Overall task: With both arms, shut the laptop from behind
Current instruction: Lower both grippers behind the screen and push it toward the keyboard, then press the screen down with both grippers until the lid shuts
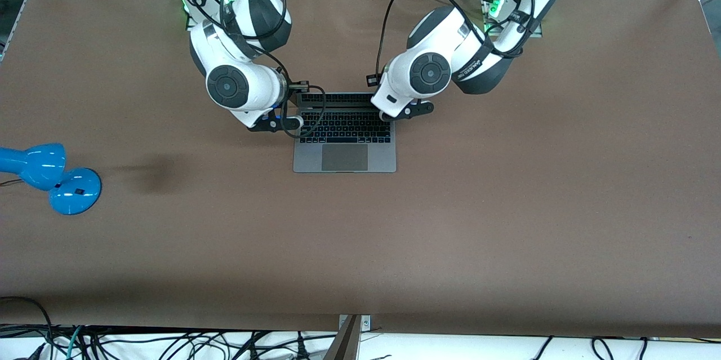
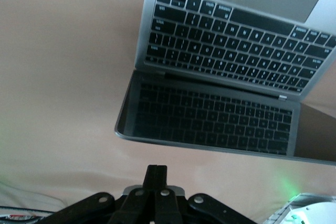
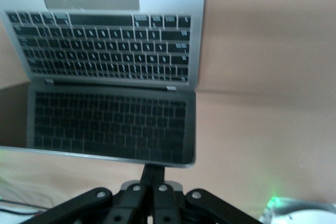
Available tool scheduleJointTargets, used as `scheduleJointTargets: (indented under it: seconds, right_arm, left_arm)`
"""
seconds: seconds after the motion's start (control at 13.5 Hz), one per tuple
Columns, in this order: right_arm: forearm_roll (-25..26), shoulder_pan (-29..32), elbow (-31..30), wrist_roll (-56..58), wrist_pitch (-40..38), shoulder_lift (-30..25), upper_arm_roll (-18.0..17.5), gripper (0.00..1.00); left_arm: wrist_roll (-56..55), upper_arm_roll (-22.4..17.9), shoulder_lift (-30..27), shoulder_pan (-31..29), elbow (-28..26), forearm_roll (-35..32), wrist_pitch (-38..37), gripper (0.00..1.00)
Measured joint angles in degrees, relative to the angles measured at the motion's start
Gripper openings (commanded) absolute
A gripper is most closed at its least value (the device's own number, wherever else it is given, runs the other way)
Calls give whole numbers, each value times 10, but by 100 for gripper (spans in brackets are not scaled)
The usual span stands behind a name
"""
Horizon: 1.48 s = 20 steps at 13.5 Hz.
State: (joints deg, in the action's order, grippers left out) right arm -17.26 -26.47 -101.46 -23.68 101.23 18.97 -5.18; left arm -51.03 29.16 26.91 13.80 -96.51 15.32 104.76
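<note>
The grey laptop (image 1: pixel 345 146) lies open mid-table, its black keyboard and trackpad facing up. Its lid (image 1: pixel 338 98) stands up on the side toward the robots' bases. My right gripper (image 1: pixel 276 122) is at the lid corner toward the right arm's end. In the right wrist view my right gripper (image 3: pixel 154 169) is shut, its tips at the lid's top edge (image 3: pixel 157 160). My left gripper (image 1: pixel 410 110) is at the other lid corner. In the left wrist view my left gripper (image 2: pixel 156 170) is shut and empty, a small gap from the lid's edge (image 2: pixel 173 144).
A blue desk lamp (image 1: pixel 50 174) lies near the table edge at the right arm's end, nearer to the front camera than the laptop. The brown table (image 1: pixel 507 208) spreads wide around the laptop. Loose cables (image 1: pixel 169 343) hang below its front edge.
</note>
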Motion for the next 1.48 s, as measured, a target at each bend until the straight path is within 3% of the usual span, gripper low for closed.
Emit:
scheduleJointTargets:
  seconds: [0.59, 1.48]
  right_arm:
    - [0, 1, 0, 26, 70, 15, 7, 4]
    - [0, 15, 8, 114, 102, 51, 23, 4]
  left_arm:
    - [4, -28, 57, -2, 55, -30, 1, 0]
    - [32, -54, 126, -1, 127, -50, 18, 0]
